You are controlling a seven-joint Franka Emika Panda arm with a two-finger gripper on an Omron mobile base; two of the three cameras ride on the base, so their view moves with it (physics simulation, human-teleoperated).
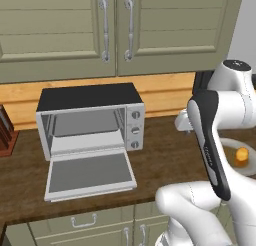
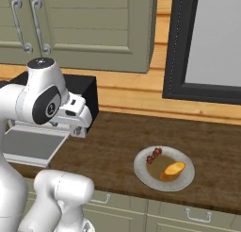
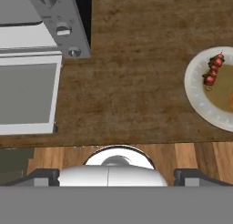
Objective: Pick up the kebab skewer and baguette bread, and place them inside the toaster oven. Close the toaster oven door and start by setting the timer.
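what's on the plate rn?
On the plate: the kebab skewer and, beside it, the baguette bread. A brownish patch lies under them; whether they touch is unclear.

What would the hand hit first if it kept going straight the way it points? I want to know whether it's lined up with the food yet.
Most likely bare wooden counter, between the toaster oven and the plate. The open hand is not aimed at the kebab skewer.

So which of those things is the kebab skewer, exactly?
Look at the dark wooden counter right of the toaster oven, where a round grey plate sits near the front edge. The kebab skewer is the short stick of dark red chunks beside the golden baguette bread.
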